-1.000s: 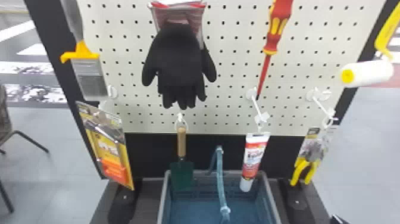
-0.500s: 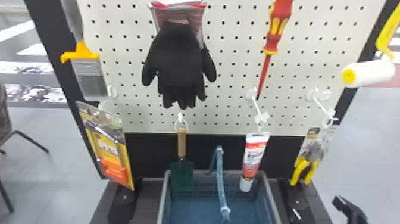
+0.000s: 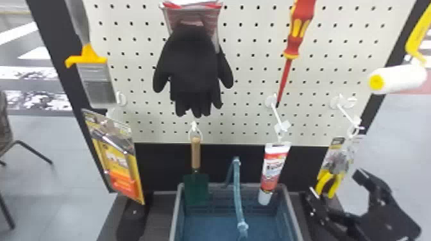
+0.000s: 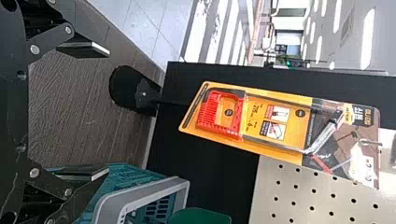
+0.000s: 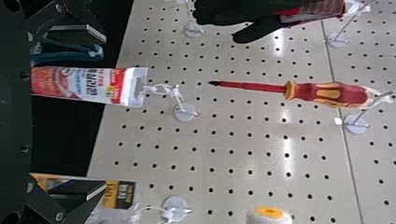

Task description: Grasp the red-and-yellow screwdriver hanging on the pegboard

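One slender screwdriver (image 3: 296, 33), round-holed pegboard (image 3: 251, 75)

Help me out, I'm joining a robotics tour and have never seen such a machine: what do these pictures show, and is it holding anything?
This is a robot with two black arms, each ending in a two-fingered claw. The head view looks forward and down; the other two come from cameras on its wrists and are turned sideways.

Little lies flat here: goods hang at a pegboard. There are a paintbrush, black gloves, a roller, a trowel, a tube and the red-and-yellow screwdriver it should grasp. Below stands a basket.

The left claw and right claw are both open and hold nothing; the screwdriver still hangs on its hook.
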`<action>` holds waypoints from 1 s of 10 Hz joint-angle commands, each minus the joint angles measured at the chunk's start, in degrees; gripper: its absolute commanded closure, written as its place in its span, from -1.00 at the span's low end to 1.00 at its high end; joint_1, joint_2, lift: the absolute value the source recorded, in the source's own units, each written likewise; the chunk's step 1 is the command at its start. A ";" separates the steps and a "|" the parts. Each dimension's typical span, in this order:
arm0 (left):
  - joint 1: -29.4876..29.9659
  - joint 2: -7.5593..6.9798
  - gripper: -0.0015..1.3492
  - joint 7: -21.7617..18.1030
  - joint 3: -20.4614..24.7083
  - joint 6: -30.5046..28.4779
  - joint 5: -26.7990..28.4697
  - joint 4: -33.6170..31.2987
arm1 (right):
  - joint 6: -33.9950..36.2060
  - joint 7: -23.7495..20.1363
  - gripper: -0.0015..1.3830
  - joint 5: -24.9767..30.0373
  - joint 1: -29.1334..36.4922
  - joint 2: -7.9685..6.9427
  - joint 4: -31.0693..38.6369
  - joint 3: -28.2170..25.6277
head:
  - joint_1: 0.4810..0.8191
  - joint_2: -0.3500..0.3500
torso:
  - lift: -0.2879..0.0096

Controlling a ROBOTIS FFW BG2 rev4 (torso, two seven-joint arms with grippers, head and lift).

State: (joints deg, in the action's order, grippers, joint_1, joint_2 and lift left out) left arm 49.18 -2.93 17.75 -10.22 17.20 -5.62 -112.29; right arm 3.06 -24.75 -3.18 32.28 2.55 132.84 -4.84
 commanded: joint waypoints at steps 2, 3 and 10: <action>-0.18 -0.23 -0.41 0.00 -0.15 -0.24 0.00 -0.01 | 2.03 -2.23 -0.72 0.72 -4.07 0.00 1.54 0.09 | -0.60 0.00 | 0.26; -0.18 -0.23 -0.41 0.00 -0.24 -0.33 0.00 -0.01 | 2.82 -3.46 -0.72 0.98 -6.04 0.00 2.24 0.09 | -0.60 0.00 | 0.26; -1.16 -0.67 -0.41 0.00 -0.77 -0.76 -0.26 -0.01 | 8.80 -8.82 -0.74 2.21 -20.31 0.00 4.35 0.53 | -0.60 0.00 | 0.26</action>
State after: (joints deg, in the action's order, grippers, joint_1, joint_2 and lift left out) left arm 48.14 -3.56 17.75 -10.91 16.46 -5.84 -112.28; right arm 11.35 -33.53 -1.09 13.49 2.55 137.40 -4.27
